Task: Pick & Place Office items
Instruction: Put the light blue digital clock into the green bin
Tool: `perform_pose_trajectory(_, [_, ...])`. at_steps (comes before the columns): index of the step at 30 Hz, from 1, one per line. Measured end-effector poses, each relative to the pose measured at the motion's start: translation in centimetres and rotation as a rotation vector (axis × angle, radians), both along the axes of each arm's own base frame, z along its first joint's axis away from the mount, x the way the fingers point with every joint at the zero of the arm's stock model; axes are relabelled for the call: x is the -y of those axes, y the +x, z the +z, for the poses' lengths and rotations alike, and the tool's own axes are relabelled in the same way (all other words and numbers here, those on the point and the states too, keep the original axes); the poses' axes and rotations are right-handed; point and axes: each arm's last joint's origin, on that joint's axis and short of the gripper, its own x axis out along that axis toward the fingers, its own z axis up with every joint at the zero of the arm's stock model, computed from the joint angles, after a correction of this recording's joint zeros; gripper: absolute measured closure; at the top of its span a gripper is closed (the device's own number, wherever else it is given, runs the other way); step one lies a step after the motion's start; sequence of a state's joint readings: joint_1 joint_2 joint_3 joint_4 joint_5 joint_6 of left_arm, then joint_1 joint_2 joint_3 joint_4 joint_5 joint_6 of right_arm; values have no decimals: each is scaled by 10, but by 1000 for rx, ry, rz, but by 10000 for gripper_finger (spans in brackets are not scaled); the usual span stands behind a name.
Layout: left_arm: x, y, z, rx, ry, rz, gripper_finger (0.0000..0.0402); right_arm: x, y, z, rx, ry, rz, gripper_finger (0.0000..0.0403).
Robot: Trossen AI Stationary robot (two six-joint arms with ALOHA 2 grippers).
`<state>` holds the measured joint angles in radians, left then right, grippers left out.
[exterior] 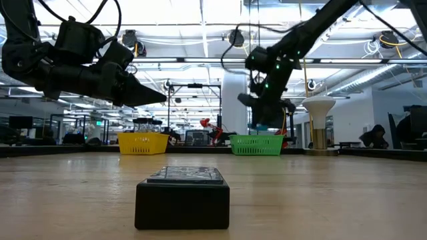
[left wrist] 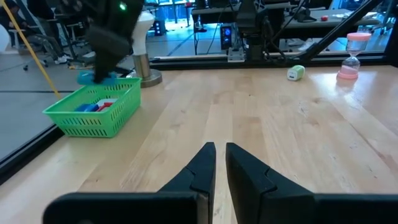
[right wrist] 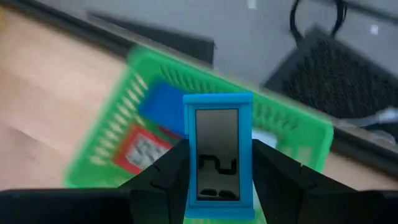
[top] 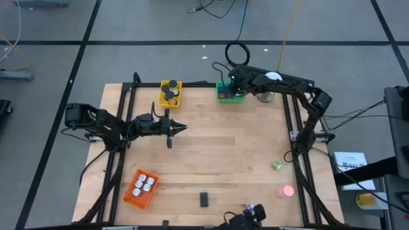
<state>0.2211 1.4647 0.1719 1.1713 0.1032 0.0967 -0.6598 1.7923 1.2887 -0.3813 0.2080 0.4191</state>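
Your right gripper (right wrist: 217,180) grips 1 blue digital timer (right wrist: 217,149) above the green basket (right wrist: 124,130); your left gripper (left wrist: 220,163), nearly closed, holds nothing.

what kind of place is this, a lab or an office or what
Most likely a robotics lab or open workshop floor. A wooden table sits framed by black rails on a taped grey floor, cables trail behind it, and the low view shows exposed ceiling ducts and strip lights with more workstations beyond.

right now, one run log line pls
right gripper shut on blue digital timer above green basket | left gripper shut, empty, mid-table
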Motion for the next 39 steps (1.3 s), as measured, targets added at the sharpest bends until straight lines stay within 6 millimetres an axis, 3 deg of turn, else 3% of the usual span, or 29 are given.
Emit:
perform_pose_trajectory(5, [0,0,0,0,0,0,360,4,2,-15,-32,10,-28,260])
perform_pose_trajectory(23, [0,0,0,0,2,0,360,1,-3,-24,-13,33,-174,254])
perform_pose_trajectory(34, [0,0,0,0,1,0,360,0,-3,-25,-8,31,-175,252])
perform_pose_trajectory(39, [0,0,0,0,0,0,360,0,-3,-26,-9,31,-174,234])
